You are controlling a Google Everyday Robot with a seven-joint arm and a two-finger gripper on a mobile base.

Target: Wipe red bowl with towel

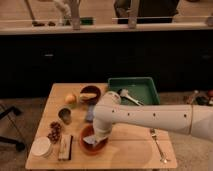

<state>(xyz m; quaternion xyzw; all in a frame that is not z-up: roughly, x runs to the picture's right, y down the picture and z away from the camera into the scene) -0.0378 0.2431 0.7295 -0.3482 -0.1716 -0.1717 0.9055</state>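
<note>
The red bowl (97,149) stands near the front edge of the table (127,152), a little left of the middle. The towel (90,141) lies inside it as a pale crumpled piece. The gripper (99,134) reaches down from above into the bowl, directly on the towel. Whether it grasps the cloth or only presses on it, I cannot tell. I judge that the towel is held low so that it rubs the inner surface. A fork (157,142) lies toward the front right corner and a white cup (41,146) at the front left corner. At the far edge are a wooden bowl (90,94) and a green tray (145,89).
</note>
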